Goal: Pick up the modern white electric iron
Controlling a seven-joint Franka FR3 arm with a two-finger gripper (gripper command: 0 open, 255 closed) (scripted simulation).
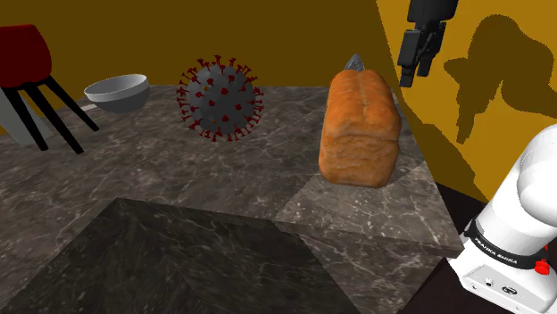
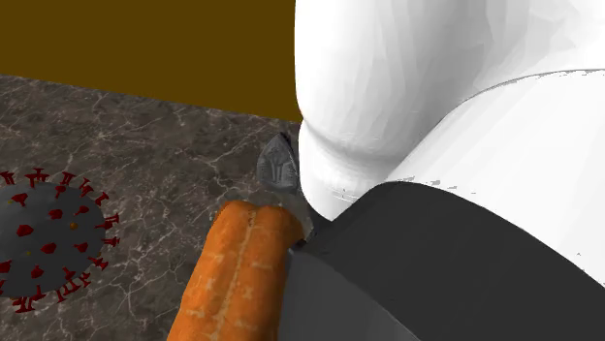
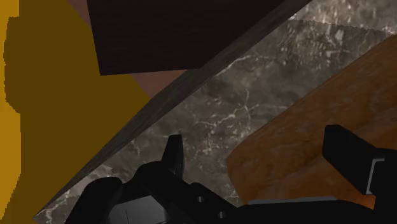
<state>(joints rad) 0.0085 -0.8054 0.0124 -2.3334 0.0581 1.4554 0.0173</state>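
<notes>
Grey iron [image 1: 355,61] tucked behind a bread loaf [image 1: 360,129] on a marble counter [image 1: 178,196], gripper [image 1: 416,76] raised beyond it.
From the shoulder view's left: red chair [image 1: 22,49], bowl [image 1: 118,92], spiky ball [image 1: 220,100], loaf hiding all but the iron's tip; fingers spread and empty, likely kept high to clear the loaf. Ochre walls [image 1: 268,36].

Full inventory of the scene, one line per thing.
Orange-brown bread loaf: 1, on counter, shoulder view's right.
Grey ball with dark-red spikes: 1, left of loaf there.
Grey bowl: 1, counter's far side.
Red chair, black legs: 1, far left.
Grey pointed iron: 1, tip behind loaf.
Dark marbled counter: 1, under the loaf.
White robot arm: 1, lower right.
Black pincer: 1, open, high above loaf's far end.
</notes>
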